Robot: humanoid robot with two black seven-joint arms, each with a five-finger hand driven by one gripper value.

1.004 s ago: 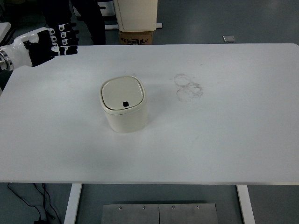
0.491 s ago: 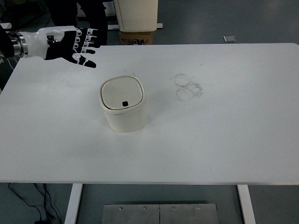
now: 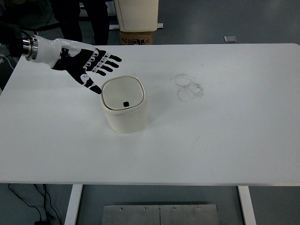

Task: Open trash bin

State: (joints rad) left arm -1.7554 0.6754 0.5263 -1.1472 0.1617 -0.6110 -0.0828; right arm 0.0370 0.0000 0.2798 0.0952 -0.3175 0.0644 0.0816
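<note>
Standing on the smooth white table (image 3: 225,140), a rounded cream trash bin (image 3: 125,108) is neared by the spread left hand (image 3: 84,65).

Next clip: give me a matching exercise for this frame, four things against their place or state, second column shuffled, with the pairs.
Things:
1. left hand
2. trash bin
3. smudge rings
4. cardboard box

Place or state:
A. on the floor beyond the table's far edge
B. lid closed, left of table centre
C. fingers spread, holding nothing, beside the bin's far left corner
D. faint marks on the tabletop, right of the bin

Pairs: 1-C, 2-B, 3-D, 4-A
</note>
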